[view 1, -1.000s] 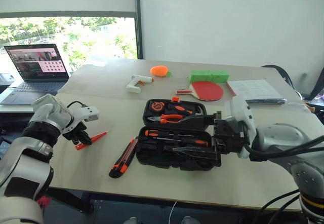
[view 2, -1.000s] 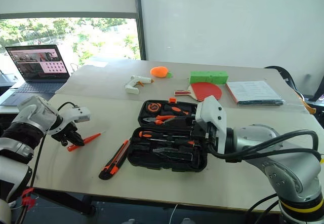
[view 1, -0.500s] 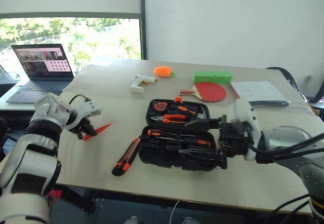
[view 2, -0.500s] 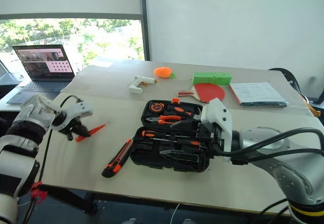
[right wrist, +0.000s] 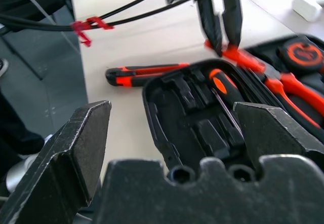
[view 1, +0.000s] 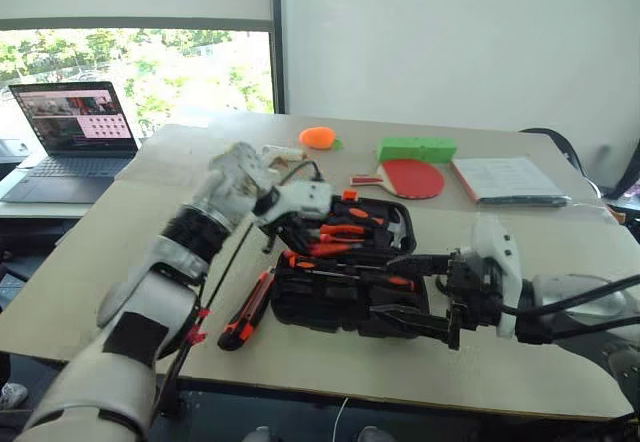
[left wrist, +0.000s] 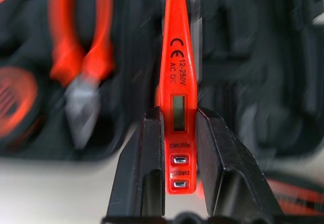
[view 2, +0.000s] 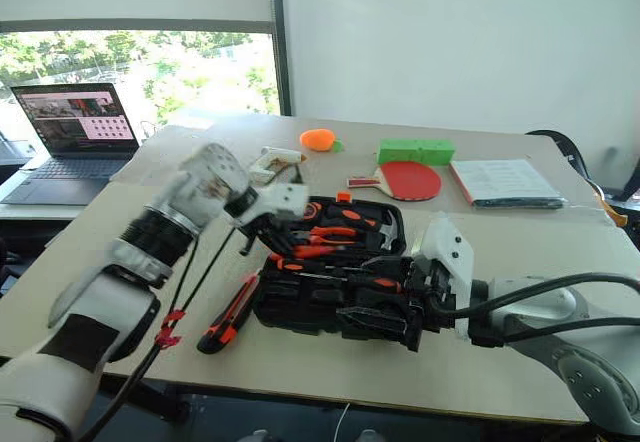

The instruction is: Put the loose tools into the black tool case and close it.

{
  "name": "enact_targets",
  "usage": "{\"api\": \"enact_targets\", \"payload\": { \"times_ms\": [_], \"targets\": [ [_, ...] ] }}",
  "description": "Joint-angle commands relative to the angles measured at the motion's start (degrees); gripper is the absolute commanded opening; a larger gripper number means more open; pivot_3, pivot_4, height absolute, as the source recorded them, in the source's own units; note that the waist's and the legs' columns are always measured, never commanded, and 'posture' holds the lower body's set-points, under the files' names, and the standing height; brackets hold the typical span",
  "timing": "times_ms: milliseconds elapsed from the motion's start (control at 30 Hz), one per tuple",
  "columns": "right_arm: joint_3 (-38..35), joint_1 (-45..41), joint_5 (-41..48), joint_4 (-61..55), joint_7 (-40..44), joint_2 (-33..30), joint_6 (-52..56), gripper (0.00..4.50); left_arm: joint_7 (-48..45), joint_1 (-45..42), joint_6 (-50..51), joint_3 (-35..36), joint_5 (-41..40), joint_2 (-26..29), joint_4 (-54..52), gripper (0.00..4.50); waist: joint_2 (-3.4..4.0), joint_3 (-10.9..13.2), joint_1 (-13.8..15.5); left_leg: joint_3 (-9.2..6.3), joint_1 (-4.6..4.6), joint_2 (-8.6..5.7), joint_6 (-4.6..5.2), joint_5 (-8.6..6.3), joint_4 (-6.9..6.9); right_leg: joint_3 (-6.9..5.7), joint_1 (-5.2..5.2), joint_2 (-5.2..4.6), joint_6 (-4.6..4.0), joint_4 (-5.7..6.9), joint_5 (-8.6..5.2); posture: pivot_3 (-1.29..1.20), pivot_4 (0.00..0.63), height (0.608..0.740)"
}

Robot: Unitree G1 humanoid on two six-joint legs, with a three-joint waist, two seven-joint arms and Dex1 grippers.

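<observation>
Right wrist view: the left tool (left wrist: 179,148) is clamped on an orange tester screwdriver (left wrist: 176,77) over the open black tool case (view 1: 345,262), while the right tool (view 1: 425,297) gapes wide at the case's right edge, the utility knife (view 1: 247,309) lying on the desk (view 1: 120,262) beside its left edge.

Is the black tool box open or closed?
Open. The black tool case lies spread flat on the table, both halves facing up, with orange-handled tools showing in its recesses.

We count, around one open black tool case (view 1: 345,302): one utility knife (view 1: 247,310) | one laptop (view 1: 68,142) | one red paddle (view 1: 408,178) | one green block (view 1: 417,149) | one white glue gun (view 2: 270,159) | one orange tester screwdriver (left wrist: 175,82).
</observation>
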Motion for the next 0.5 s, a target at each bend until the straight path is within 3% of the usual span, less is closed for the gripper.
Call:
{"api": "enact_targets", "payload": {
  "times_ms": [33,267,500],
  "targets": [
    [-2.3,1.2,1.3,-2.9,-2.7,0.3,-1.3,4.5,-0.2,1.2,2.9,-2.3,1.4,1.1,-5.3,0.42,0.01,0.0,-0.2,0.01,0.04,0.0,0.0,0.0,0.0,0.03,0.01,0.0,0.0,0.03,0.0,0.0,0.15,0.736],
    [-2.8,2.9,1.3,-3.7,-5.7,0.7,-2.2,4.5,-0.3,4.7,8.3,-5.8,0.5,2.9,-12.8,0.42,0.01,0.0,0.3,0.01,0.13,-0.02,-0.01,0.01,0.1,0.08,0.06,-0.01,0.01,0.2,0.0,0.0,0.15,0.736],
    [-2.5,2.7,1.6,-3.2,-6.9,1.1,-2.9,4.5,2.2,5.4,7.5,-6.5,2.9,1.6,-10.9,0.42,0.01,0.0,0.3,0.01,0.13,-0.03,0.0,0.01,0.12,0.07,0.08,-0.01,0.01,0.17,-0.01,0.0,0.15,0.736]
  ]
}}
